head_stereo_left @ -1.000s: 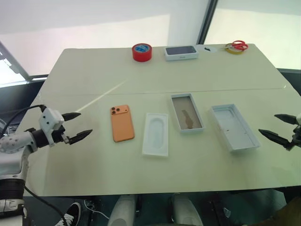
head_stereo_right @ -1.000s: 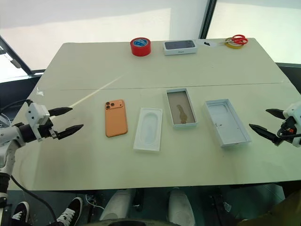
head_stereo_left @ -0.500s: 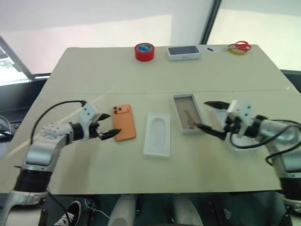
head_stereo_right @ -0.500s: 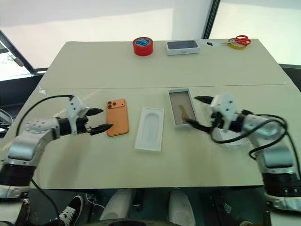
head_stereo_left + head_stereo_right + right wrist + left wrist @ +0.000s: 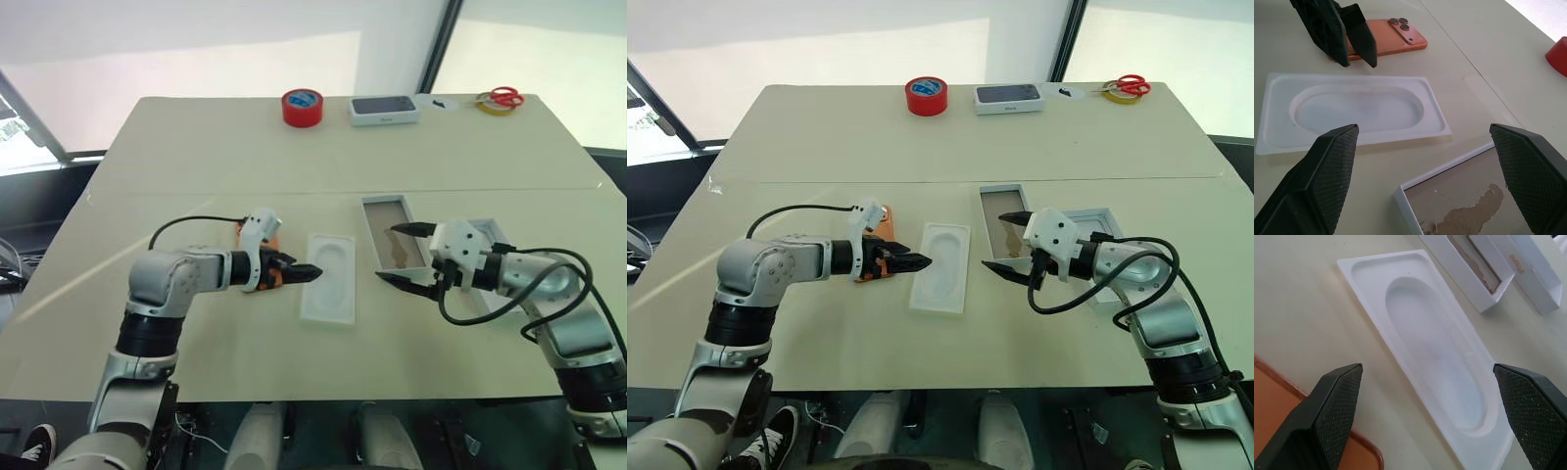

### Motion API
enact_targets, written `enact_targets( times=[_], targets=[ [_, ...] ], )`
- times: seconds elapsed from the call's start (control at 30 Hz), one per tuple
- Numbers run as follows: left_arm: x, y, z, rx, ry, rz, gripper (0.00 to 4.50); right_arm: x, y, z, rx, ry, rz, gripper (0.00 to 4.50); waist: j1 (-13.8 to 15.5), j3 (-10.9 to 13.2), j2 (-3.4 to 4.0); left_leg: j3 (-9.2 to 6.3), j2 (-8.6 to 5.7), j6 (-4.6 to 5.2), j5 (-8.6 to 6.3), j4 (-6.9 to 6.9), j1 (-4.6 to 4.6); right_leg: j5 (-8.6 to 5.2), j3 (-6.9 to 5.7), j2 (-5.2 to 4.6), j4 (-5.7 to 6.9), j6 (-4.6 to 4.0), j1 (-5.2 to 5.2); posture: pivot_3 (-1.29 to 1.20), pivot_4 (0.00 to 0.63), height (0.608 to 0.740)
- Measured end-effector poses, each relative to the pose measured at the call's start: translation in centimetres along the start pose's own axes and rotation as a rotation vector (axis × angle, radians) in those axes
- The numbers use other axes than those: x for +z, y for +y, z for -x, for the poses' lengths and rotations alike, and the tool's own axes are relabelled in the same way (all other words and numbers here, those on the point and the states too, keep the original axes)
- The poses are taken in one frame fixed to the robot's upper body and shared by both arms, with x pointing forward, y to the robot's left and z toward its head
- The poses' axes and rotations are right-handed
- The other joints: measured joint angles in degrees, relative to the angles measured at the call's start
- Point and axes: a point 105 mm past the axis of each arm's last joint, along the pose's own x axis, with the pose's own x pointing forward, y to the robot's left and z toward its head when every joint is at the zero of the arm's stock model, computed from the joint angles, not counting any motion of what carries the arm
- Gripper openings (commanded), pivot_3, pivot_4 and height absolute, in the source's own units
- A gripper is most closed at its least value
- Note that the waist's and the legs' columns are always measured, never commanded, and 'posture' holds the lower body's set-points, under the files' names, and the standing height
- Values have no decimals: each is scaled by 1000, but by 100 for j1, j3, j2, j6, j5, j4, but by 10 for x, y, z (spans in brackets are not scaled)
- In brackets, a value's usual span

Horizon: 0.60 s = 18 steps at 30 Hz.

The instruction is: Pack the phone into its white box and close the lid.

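Note:
The orange phone (image 5: 1392,35) lies flat on the table, camera block up, left of the white tray (image 5: 328,279). My left gripper (image 5: 304,271) hovers open over the phone's right edge and points at the tray; it hides most of the phone in the eye views. The white box (image 5: 392,233), brownish inside, sits right of the tray. My right gripper (image 5: 390,253) stands open over the box's near end, pointing left, with nothing between its fingers. The lid (image 5: 1540,286) lies inside up just right of the box, mostly hidden behind my right hand in the eye views.
At the table's far edge stand a red tape roll (image 5: 302,106), a white box with a dark phone picture (image 5: 384,109), and red-handled scissors (image 5: 500,96) on a yellow tape ring. Black cables loop off both wrists.
Both arms have swung in from the table's sides. The left gripper has rolled and crossed the phone to the right. The right gripper reached the box half a second ago and has moved a little further left since.

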Motion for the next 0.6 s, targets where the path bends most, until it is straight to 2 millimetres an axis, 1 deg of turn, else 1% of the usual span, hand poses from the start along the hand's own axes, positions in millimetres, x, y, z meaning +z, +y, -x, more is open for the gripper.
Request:
enact_targets(
  times=[0.1,0.3,0.43,0.6],
  targets=[
    [4,2,-6,14,12,43,4500,-1,0,0,-3,5,8,4481,22,0,0,-1,0,-7,-2,1,9,0,0,2,1,-1,9,0,150,738],
    [11,-2,-19,-21,9,190,4500,-2,-1,-1,-22,2,12,4481,80,0,-2,-1,0,-7,-1,1,6,1,-1,2,0,1,7,0,150,738],
    [9,-4,-20,-57,10,258,4500,-3,0,-2,-34,-1,4,4481,80,-1,-2,-1,0,-15,-4,2,7,1,-1,3,-1,1,9,0,150,738],
    [5,-8,-17,-88,34,284,4500,-8,3,-1,-38,14,-8,4481,79,-1,-3,-2,0,-18,-5,2,7,1,-1,3,0,1,8,0,150,738]
  ],
)
